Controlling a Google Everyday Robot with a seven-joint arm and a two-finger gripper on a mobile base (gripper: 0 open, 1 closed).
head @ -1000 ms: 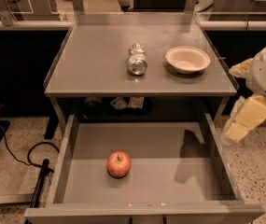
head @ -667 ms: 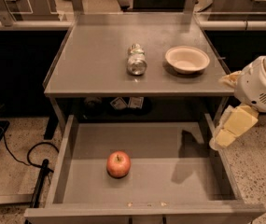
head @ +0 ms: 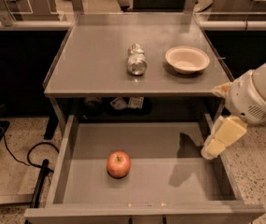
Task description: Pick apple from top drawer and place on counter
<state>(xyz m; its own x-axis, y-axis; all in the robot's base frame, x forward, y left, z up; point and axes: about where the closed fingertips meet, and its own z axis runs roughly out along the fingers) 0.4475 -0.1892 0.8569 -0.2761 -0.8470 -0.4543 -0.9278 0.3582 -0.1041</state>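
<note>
A small red apple [head: 118, 164] with a short stem lies on the flat grey bottom of the open top drawer [head: 170, 139], left of its middle. The grey counter [head: 100, 59] lies above and behind it. My gripper [head: 216, 146] hangs from the white arm at the right, over the drawer's right wall, well to the right of the apple and above the drawer bottom. It holds nothing that I can see. Its shadow falls on the drawer bottom to its left.
A silver can [head: 136, 59] lies on its side mid-counter, with a cream bowl [head: 186, 59] to its right. Small packets [head: 127, 102] sit on the shelf under the counter. A black cable [head: 34, 157] runs on the floor at the left.
My arm and gripper have moved left and down, from outside the cabinet's right side to over the drawer's right wall. The apple, can and bowl have not moved.
</note>
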